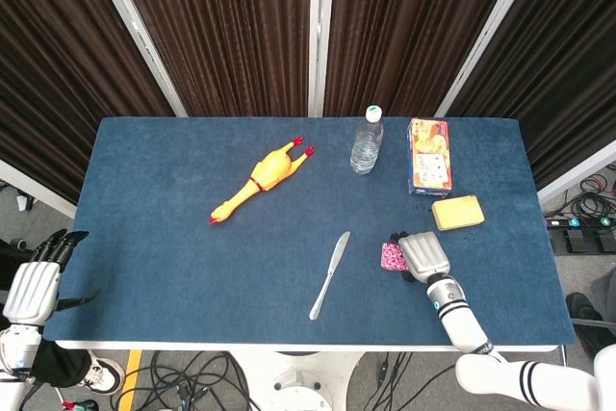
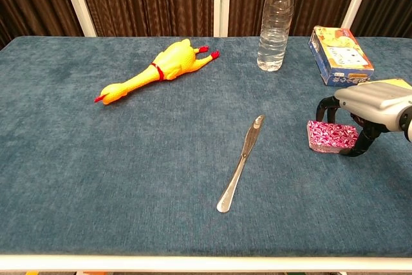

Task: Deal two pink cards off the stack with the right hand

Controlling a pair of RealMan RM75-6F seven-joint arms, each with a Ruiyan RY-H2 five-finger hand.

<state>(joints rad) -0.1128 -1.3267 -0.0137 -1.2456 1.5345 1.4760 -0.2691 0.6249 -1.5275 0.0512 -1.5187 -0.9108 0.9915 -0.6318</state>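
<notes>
A stack of pink patterned cards (image 1: 393, 256) (image 2: 331, 136) lies flat on the blue table, right of centre near the front. My right hand (image 1: 426, 255) (image 2: 373, 101) arches over the stack's right half. Its fingers (image 2: 324, 105) come down at the far edge and the thumb (image 2: 358, 148) at the near right corner. Nothing is lifted, and I cannot tell whether the tips touch the cards. My left hand (image 1: 34, 286) hangs off the table's front left corner, fingers apart, holding nothing.
A butter knife (image 1: 330, 273) (image 2: 241, 162) lies left of the stack. Behind the right hand are a yellow sponge (image 1: 457, 212) and a printed box (image 1: 429, 155) (image 2: 340, 55). A water bottle (image 1: 365, 146) (image 2: 275, 24) and a rubber chicken (image 1: 260, 180) (image 2: 158, 69) lie further back.
</notes>
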